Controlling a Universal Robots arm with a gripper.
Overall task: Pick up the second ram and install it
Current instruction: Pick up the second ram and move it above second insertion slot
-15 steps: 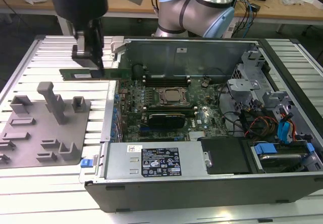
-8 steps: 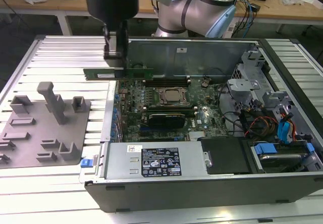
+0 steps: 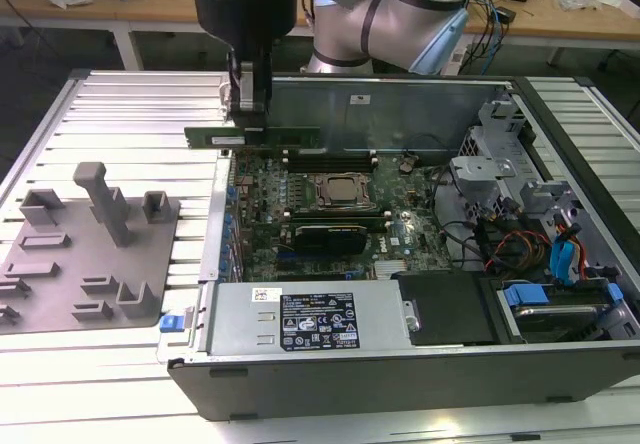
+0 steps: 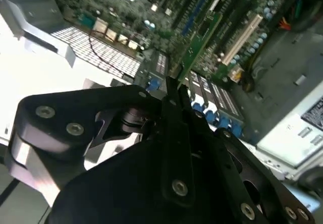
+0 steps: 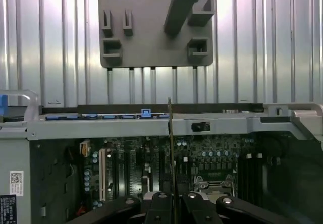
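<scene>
Here's the wide ribbed metal surface (image 3: 120,114), and on it the open computer case (image 3: 400,374), side panel off, I'd say so the arm (image 3: 420,14) can come straight down into it. Just outside the case, on the exterior view's left, lies a grey fixture tray (image 3: 60,284) with empty cradles, likely the parking spot for parts. On the floor of the case sits the motherboard (image 3: 400,239), and near the middle of the case is the square processor socket (image 3: 340,192).

Now the gripper (image 3: 246,114): it hangs above the case, over the wall on the exterior view's left. Its fingers (image 4: 179,133) are drawn narrow, pinching the second ram (image 3: 280,137) at roughly mid-length, which looks like a choice for balance. The stick is in the air, clear of the board, long edge level and standing on edge. That reads to me as lining it up with the slots below.

The stick itself is long, thin and green, with small dark parts along its face. In the first wrist view it shows edge-on (image 5: 170,143), a mere sliver.
</scene>
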